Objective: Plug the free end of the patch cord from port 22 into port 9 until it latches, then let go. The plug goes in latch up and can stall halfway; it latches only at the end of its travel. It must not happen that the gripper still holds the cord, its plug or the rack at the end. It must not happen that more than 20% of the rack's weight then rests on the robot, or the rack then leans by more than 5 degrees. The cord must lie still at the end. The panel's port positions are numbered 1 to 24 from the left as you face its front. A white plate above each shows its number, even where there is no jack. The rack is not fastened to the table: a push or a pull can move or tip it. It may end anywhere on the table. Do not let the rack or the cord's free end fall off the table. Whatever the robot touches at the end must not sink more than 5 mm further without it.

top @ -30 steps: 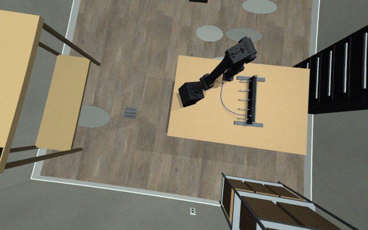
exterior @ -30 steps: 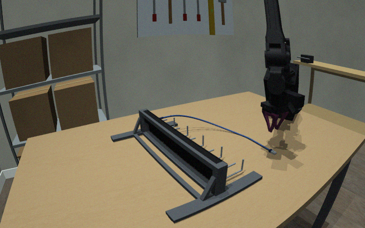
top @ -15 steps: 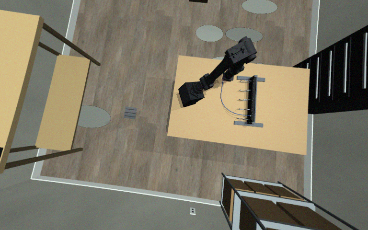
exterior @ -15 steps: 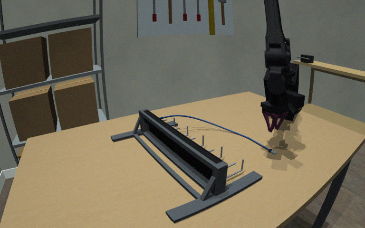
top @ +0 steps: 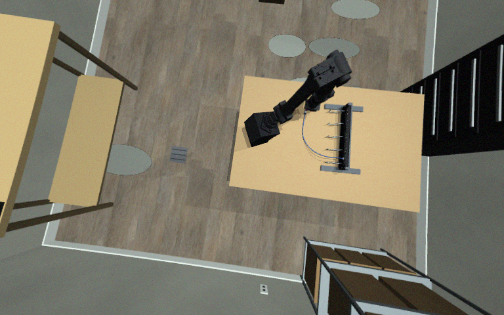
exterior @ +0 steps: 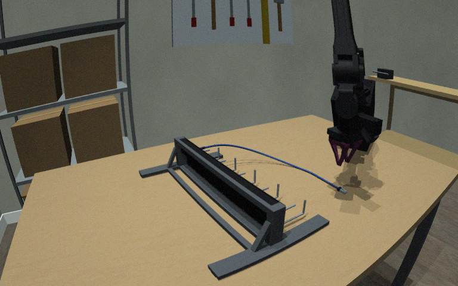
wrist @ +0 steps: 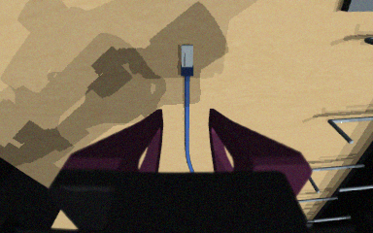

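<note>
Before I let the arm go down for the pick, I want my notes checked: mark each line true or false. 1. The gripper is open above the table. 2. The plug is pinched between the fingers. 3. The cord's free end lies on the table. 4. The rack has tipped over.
1. True: the gripper hangs open above the table.
2. False: the plug lies beyond the fingers, untouched.
3. True: the cord ends there, plug down.
4. False: the rack stands upright on its feet.
</note>
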Robot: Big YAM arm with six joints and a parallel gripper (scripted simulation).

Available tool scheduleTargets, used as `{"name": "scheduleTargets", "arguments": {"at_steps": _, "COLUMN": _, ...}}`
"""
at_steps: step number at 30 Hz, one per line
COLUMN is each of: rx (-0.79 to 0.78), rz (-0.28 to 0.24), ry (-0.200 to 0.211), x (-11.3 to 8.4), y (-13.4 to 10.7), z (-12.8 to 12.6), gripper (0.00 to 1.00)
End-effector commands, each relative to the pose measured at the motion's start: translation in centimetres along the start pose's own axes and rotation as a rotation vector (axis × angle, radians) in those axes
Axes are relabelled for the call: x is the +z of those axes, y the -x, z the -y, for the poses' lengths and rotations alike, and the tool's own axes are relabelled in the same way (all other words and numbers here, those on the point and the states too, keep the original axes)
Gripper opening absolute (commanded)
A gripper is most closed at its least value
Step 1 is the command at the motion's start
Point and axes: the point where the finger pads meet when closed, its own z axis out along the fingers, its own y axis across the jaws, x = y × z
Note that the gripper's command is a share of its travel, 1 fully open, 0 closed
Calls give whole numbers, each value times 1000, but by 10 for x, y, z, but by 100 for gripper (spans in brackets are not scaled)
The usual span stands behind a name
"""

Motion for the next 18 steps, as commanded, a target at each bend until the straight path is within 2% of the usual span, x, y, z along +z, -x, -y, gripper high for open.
{"name": "scheduleTargets", "arguments": {"at_steps": 1, "rx": 17, "rz": 30, "ry": -47, "x": -5, "y": 14, "z": 23, "gripper": 36}}
{"name": "scheduleTargets", "arguments": {"at_steps": 18, "rx": 12, "rz": 24, "ry": -38, "x": 16, "y": 11, "z": 21, "gripper": 36}}
